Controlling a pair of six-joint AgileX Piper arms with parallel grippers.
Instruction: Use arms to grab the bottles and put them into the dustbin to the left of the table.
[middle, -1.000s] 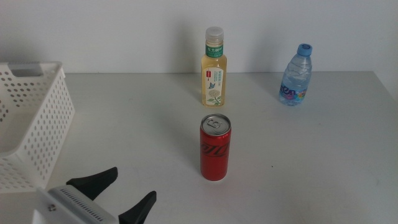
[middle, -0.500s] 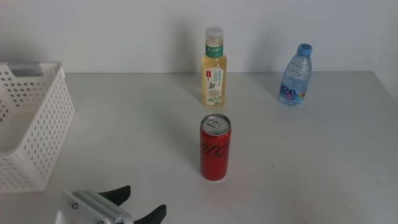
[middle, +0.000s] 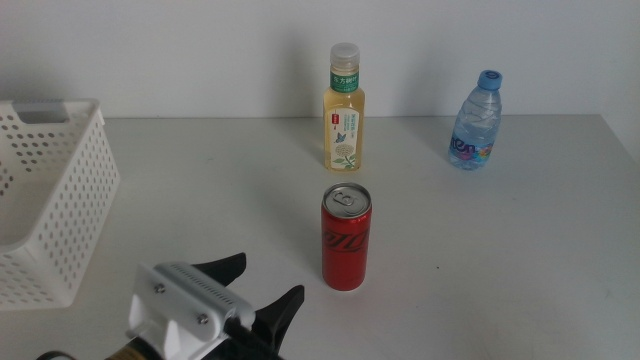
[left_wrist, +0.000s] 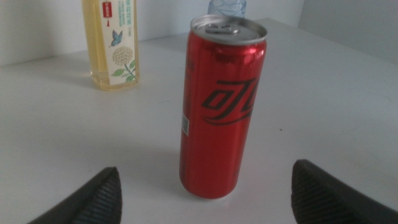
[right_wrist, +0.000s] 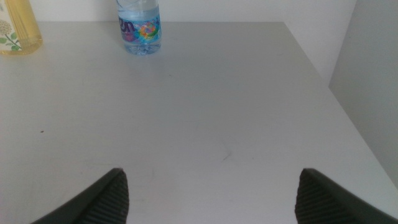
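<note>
Three drink containers are standing upright on the plain light-grey tabletop (middle: 500, 250): one slim red can (middle: 346, 238), one yellow tea bottle with a green-white label (middle: 343, 110) behind the can, and one small clear blue-capped water bottle (middle: 476, 121) to the can's far right. Only the middle view is showing the white perforated plastic basket (middle: 55, 215), well left of the can. The left gripper (left_wrist: 208, 194) is facing the can, jaws spread wide (nothing held). The right gripper (right_wrist: 208, 194) is showing only in its wrist view, jaws released.
</note>
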